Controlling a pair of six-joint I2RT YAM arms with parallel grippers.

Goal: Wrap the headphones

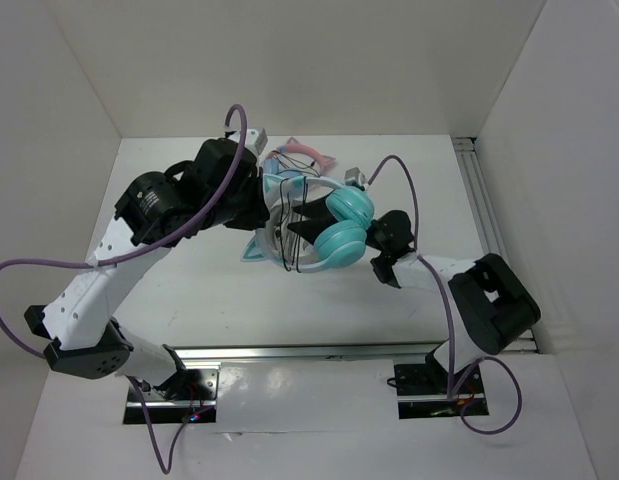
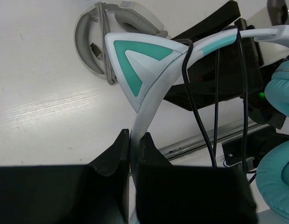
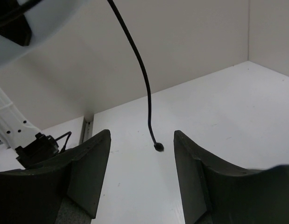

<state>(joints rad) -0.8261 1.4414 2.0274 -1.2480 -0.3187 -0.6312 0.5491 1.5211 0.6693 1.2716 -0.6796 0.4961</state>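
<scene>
The teal headphones [image 1: 339, 228] with a white headband [image 2: 153, 98] and a teal cat ear [image 2: 137, 58] hang in the air over the middle of the table. My left gripper [image 2: 133, 145] is shut on the headband and holds it up; it also shows in the top view [image 1: 271, 215]. The thin black cable [image 2: 200, 116] runs in several loops across the headband. My right gripper [image 3: 142, 144] is open, its fingers reaching past the ear cups into the headband loop in the top view [image 1: 383, 260]. The cable's loose end [image 3: 158, 146] dangles between its fingers without touching them.
Grey-white plain headphones [image 2: 100, 37] lie on the table below the held pair. Blue-and-pink cat-ear headphones [image 1: 304, 152] lie at the back. White walls close in the table on three sides. A metal rail [image 1: 309, 352] runs along the near edge and another along the right side [image 1: 481, 200].
</scene>
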